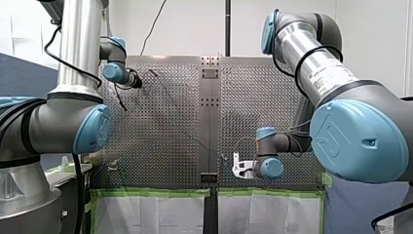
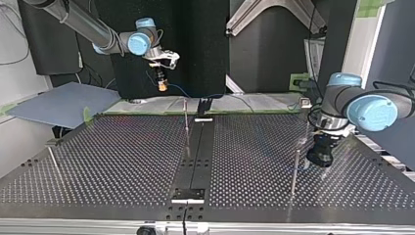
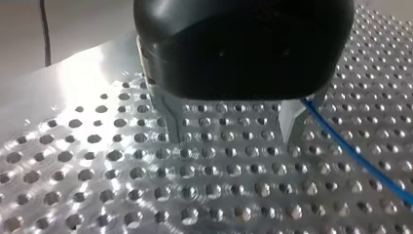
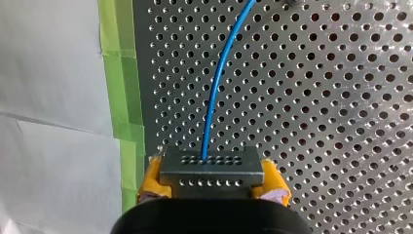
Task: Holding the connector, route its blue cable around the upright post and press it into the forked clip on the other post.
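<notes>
— Any writing you can read on your feeds?

— Nothing legible. The silver metal upper tube (image 1: 311, 53) of my right arm carries a dark printed strip (image 1: 325, 77), too small to read. Its round blue plastic joint cap (image 1: 363, 144) bears an embossed emblem (image 1: 335, 133) I can't make out.

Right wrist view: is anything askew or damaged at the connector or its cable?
Nothing stands out. The connector sits level between the yellow fingers, and the blue cable leaves it in one smooth curve, with no kink.
</notes>
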